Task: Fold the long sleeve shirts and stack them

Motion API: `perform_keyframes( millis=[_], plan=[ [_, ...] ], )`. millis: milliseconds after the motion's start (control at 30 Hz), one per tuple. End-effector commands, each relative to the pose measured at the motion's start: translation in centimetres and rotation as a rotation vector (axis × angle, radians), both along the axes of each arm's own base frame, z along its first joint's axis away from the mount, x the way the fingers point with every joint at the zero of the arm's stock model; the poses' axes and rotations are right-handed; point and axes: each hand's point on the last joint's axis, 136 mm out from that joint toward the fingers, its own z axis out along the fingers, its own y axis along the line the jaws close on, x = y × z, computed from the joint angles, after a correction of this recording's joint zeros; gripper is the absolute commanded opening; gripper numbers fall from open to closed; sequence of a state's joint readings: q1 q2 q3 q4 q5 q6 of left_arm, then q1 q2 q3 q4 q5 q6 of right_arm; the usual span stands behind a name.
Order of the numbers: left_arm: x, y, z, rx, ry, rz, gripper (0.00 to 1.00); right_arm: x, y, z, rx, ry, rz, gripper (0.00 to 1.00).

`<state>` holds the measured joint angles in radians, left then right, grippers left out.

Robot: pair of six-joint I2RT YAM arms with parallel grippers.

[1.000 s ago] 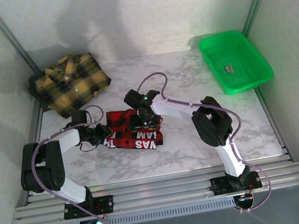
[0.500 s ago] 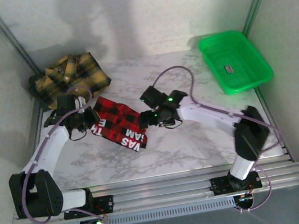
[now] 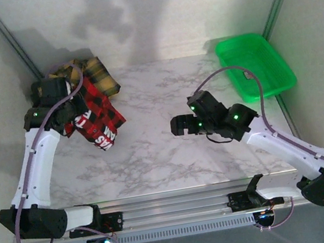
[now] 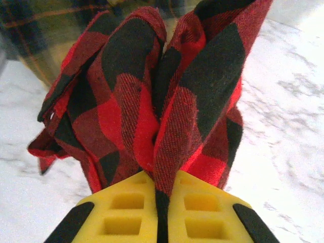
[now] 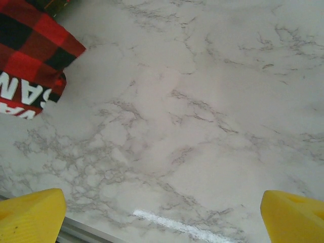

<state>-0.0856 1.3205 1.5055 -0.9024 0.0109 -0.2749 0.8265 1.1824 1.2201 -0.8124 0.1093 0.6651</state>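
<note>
- Nearest, our right claw (image 3: 176,125) hangs with jaws apart over the bare worktop (image 3: 168,157).
- Beyond, our left claw (image 4: 162,195) is clamped on the bunched red-and-black shirt (image 3: 96,116) near the far-left corner, presumably for stacking.
- Farthest, the yellow-and-black shirt (image 3: 96,73) lies in that corner, likely the stack's base.

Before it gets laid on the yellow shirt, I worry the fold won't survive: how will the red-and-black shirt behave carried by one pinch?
Probably floppy: the red-and-black shirt bunches and drapes from the left gripper, so folds likely slump. It looks light, since one small pinch holds it. The fuzzy flannel seems grippy, unlikely to slip.
</note>
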Motion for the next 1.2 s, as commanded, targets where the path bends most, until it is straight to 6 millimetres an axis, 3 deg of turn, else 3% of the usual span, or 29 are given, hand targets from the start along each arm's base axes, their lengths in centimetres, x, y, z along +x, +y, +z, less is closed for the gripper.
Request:
perform_keyframes(
  millis=[0, 67, 233, 333, 433, 500, 667, 800, 900, 967, 1067, 1167],
  plan=[
    [-0.6, 1.2, 0.7, 0.172, 0.058, 0.010, 0.00, -0.9, -1.7, -0.4, -0.034, 0.012, -0.010, 0.99],
    [-0.4, 0.3, 0.7, 0.244, 0.075, -0.019, 0.00, -1.4, -2.3, -0.4, -0.038, 0.019, -0.010, 0.99],
    [0.3, -3.8, -2.7, 0.349, 0.147, -0.110, 0.00, -2.7, -4.1, -0.4, -0.022, 0.033, -0.033, 0.99],
    [0.5, -8.2, -4.9, 0.365, 0.167, -0.191, 0.00, -3.8, -5.5, -0.8, -0.020, 0.049, -0.047, 0.99],
    [-0.1, -14.1, -7.7, 0.387, 0.200, -0.291, 0.00, -4.8, -7.2, -1.2, -0.036, 0.062, -0.065, 0.99],
    [-1.0, -18.3, -9.7, 0.395, 0.218, -0.367, 0.00, -5.5, -8.2, -1.1, -0.036, 0.052, -0.072, 0.99],
    [-3.5, -26.6, -14.6, 0.438, 0.270, -0.516, 0.00, -6.5, -11.1, -1.8, -0.013, 0.058, -0.157, 0.99],
    [-5.7, -32.1, -18.1, 0.469, 0.297, -0.616, 0.00, -7.4, -13.0, -2.6, -0.025, 0.068, -0.227, 0.99],
    [-6.9, -35.2, -20.3, 0.447, 0.305, -0.668, 0.00, -7.9, -14.5, -1.9, -0.020, 0.041, -0.285, 0.99],
    [-7.2, -36.6, -20.6, 0.403, 0.302, -0.666, 0.12, -8.3, -15.7, -0.5, 0.005, -0.005, -0.328, 0.99],
    [-7.4, -38.6, -18.2, 0.290, 0.247, -0.674, 0.68, -9.2, -17.5, 1.1, 0.011, -0.051, -0.382, 0.99],
    [-7.2, -39.2, -14.2, 0.185, 0.184, -0.654, 0.83, -9.8, -18.6, 1.8, -0.003, -0.044, -0.426, 0.99]
  ],
)
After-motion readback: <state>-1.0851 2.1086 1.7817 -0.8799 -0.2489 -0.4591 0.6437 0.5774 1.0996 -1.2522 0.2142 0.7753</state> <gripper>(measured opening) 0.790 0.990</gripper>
